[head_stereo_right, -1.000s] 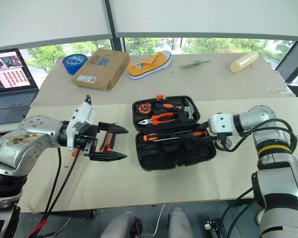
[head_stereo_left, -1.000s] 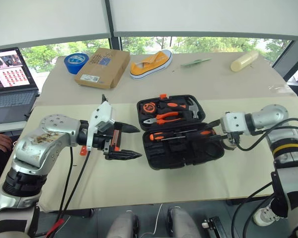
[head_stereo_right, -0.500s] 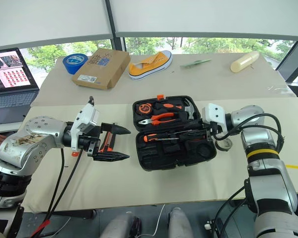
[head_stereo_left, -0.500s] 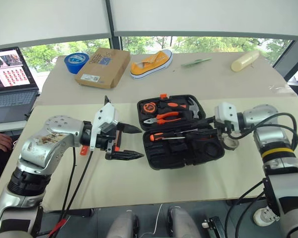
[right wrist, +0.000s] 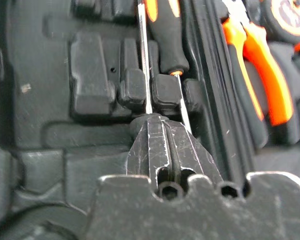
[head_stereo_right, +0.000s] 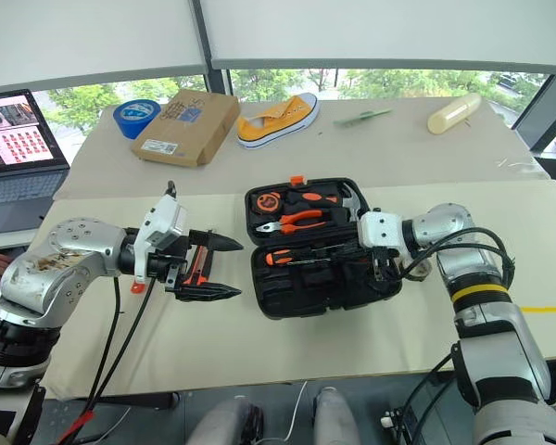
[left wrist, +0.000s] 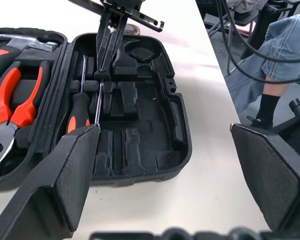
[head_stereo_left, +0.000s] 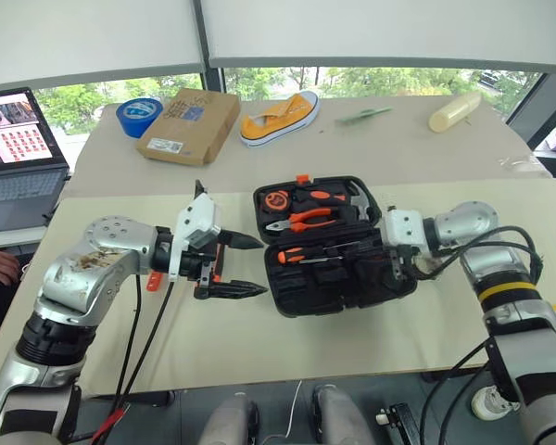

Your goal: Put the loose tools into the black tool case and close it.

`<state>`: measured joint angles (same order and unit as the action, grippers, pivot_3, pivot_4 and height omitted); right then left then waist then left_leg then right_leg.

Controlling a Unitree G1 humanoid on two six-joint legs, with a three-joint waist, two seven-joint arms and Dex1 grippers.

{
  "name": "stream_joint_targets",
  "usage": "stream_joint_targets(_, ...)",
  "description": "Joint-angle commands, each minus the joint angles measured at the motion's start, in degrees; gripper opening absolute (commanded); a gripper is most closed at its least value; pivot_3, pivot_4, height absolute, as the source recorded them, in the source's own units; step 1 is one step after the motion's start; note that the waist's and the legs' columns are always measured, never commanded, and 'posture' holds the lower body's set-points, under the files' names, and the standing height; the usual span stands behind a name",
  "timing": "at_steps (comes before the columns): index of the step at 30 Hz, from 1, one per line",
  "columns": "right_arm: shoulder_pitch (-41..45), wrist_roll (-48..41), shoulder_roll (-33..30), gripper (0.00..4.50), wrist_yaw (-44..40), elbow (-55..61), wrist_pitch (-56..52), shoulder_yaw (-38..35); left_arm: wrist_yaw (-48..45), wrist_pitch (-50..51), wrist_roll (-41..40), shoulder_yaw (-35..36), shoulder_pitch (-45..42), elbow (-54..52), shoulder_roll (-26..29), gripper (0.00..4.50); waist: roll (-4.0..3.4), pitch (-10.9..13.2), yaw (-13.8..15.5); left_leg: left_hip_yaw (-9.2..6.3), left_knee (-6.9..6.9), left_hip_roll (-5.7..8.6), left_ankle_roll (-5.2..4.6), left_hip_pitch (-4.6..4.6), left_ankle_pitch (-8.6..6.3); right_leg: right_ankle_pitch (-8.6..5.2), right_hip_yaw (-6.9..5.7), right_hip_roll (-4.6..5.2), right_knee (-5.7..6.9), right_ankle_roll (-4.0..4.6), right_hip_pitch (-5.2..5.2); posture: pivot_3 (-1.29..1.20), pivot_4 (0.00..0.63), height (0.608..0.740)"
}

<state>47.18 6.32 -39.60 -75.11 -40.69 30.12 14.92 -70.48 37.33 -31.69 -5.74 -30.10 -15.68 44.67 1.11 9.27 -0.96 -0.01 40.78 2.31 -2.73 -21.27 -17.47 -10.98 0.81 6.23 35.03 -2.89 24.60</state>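
From the head views, the black tool case [head_stereo_left: 334,246] lies open mid-table; the left gripper [head_stereo_left: 232,265] hovers beside it, jaws wide and empty. In the right wrist view, the right gripper [right wrist: 162,137] is pinched closed over a screwdriver [right wrist: 160,35] shaft, apparently pressing it; it should push straight down.

case [left wrist: 140,125]: matt black moulded plastic | screwdriver shaft [right wrist: 145,60]: glossy steel | table [head_stereo_left: 352,324]: matt cloth

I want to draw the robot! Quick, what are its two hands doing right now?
Left gripper: open, holding nothing, beside the tool case.
Right gripper: shut, holding nothing I can see, its tips down in the case by the screwdrivers.
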Motion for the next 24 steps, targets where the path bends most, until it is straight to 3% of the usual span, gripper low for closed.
stream_joint_targets(1,-1.5,5.2,-0.7,0.04,1.2,-2.3,1.3,3.5,-0.3,-1.5,-0.1,0.6,-0.7,-0.5,0.0,4.50,0.01,0.0,0.1,-0.02,0.00,-0.01,-0.01,0.12,-0.01,0.00,-0.03,0.00,-0.04,0.00,-0.17,0.00,0.150,0.735)
stream_joint_targets(7,-2.3,-6.0,0.6,0.04,-0.6,7.1,-11.1,-3.1,2.6,-1.2,1.0,2.1,1.0,-0.7,0.5,4.50,0.03,0.0,0.2,-0.06,-0.01,-0.03,-0.10,0.15,-0.06,-0.01,-0.05,0.00,-0.07,0.00,-0.21,0.00,0.150,0.735)
stream_joint_targets(11,-4.2,-16.3,-0.8,0.04,-1.8,19.4,-26.5,-8.7,8.3,2.5,-0.9,8.4,6.4,-4.5,1.7,4.50,0.01,0.0,-0.3,-0.03,-0.07,-0.05,-0.07,-0.20,-0.05,0.00,0.03,-0.02,0.01,0.01,0.29,0.00,0.150,0.735)
stream_joint_targets(14,-6.5,-23.8,-1.6,0.73,-1.1,29.6,-39.0,-12.1,12.3,7.1,-4.3,15.8,12.2,-8.6,2.8,4.50,0.00,0.0,-0.4,-0.04,0.00,-0.05,0.04,-0.79,0.02,0.03,0.07,-0.03,0.20,0.05,0.96,0.00,0.150,0.735)
stream_joint_targets(17,-9.0,-30.7,-2.2,1.76,0.8,39.4,-49.5,-14.8,16.6,12.7,-7.9,26.4,20.8,-13.4,3.5,4.50,0.00,0.0,-0.2,-0.05,-0.01,-0.08,0.05,-1.02,0.03,0.04,0.06,-0.01,0.33,0.07,1.35,0.00,0.150,0.735)
stream_joint_targets(24,-14.5,-35.2,-2.1,4.19,5.7,51.4,-56.8,-16.3,22.7,15.8,-3.0,44.6,44.6,-18.0,3.2,4.50,0.01,0.0,0.3,0.00,-0.02,-0.02,0.06,-1.04,0.01,0.07,0.01,0.12,0.23,0.12,1.44,0.00,0.150,0.735)
